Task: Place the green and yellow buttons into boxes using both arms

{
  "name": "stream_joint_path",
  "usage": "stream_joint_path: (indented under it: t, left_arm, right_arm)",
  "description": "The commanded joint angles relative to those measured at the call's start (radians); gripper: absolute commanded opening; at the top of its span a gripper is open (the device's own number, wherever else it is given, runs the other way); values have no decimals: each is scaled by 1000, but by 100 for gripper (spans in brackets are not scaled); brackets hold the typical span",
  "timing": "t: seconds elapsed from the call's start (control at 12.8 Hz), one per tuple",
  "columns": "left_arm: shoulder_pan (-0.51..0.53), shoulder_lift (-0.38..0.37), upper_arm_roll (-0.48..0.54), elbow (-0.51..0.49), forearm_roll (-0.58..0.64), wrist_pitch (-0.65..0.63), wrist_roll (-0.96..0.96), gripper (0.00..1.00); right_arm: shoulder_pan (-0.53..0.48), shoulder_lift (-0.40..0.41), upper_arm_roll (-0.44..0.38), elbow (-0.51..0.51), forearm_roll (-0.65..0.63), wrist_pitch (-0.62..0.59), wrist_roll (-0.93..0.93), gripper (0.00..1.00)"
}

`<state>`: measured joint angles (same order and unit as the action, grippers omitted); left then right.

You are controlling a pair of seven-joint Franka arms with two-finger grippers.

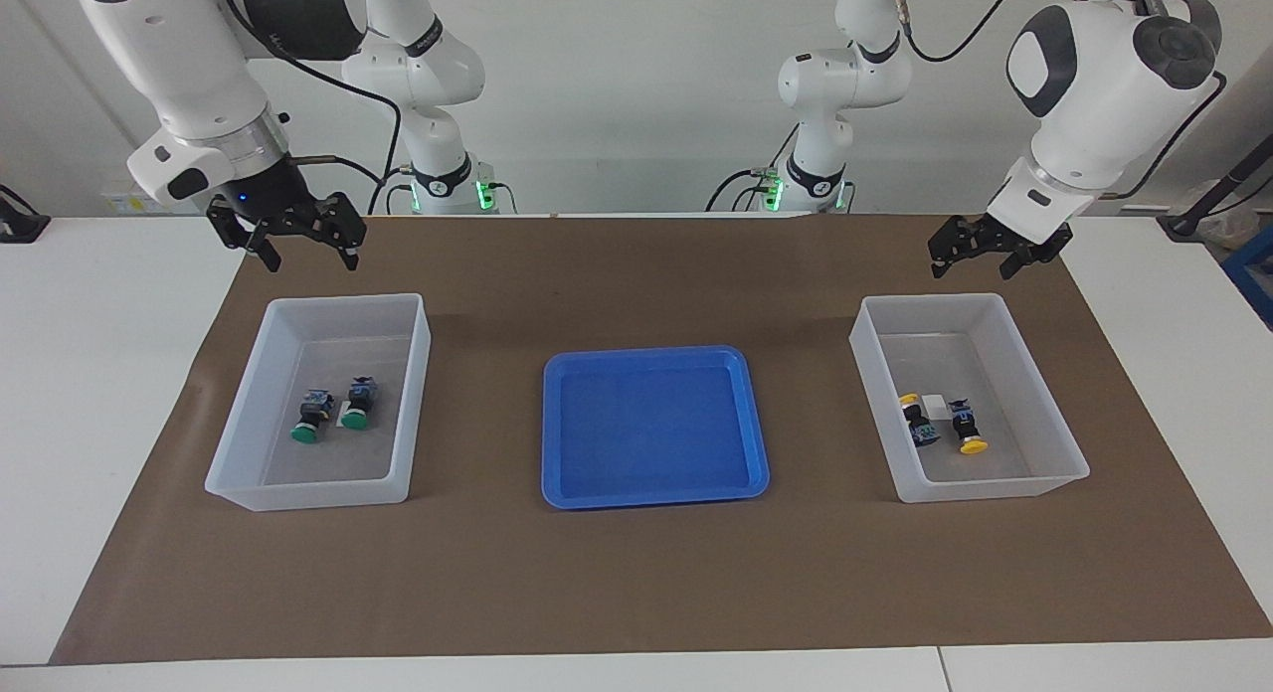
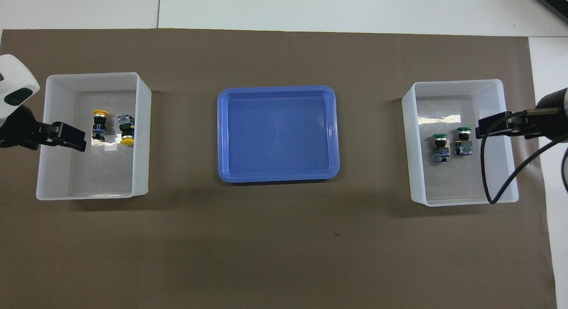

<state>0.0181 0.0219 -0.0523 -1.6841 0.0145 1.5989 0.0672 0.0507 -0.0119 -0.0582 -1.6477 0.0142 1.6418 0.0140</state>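
Buttons: two green (image 1: 332, 412) in one box (image 1: 320, 307), two yellow (image 1: 941, 424) in other box (image 1: 931, 306); left pincer (image 1: 991, 256), right pincer (image 1: 294, 237) both open, empty.

Both arms up, wrists angled down toward the table. Right end effector (image 1: 303, 243) hangs in the air at its own end, fingers spread apart, nothing between them. Left end effector (image 1: 980, 255) hangs at its own end, tilted, fingers apart too, nothing held. Neither touches anything.

Matt brown mat (image 1: 636, 573), glossy blue plastic tray (image 1: 557, 433), translucent plastic boxes (image 1: 418, 374), glossy white arms (image 1: 1104, 86)
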Motion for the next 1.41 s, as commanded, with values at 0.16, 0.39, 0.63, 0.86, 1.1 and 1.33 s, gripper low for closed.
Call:
stream_joint_path:
  t: [0.16,0.39,0.63,0.86,1.1,1.33]
  left_arm:
    - [-13,-34,6,-37,41,71,-17,100]
    - [-9,-36,8,-13,36,98,-21,100]
    - [-9,-39,8,-3,35,121,-21,100]
    - [-12,-42,8,-6,36,124,-20,100]
    - [-7,-39,8,-5,33,162,-41,100]
    - [-12,-39,8,-6,32,164,-121,100]
  right_arm:
    - [1,-3,0,-1,0,-7,9,100]
    - [1,-3,0,-1,0,-7,9,100]
    - [1,-3,0,-1,0,-7,9,100]
    - [1,-3,0,-1,0,-7,9,100]
    - [1,-3,0,-1,0,-7,9,100]
    - [3,-3,0,-1,0,-7,9,100]
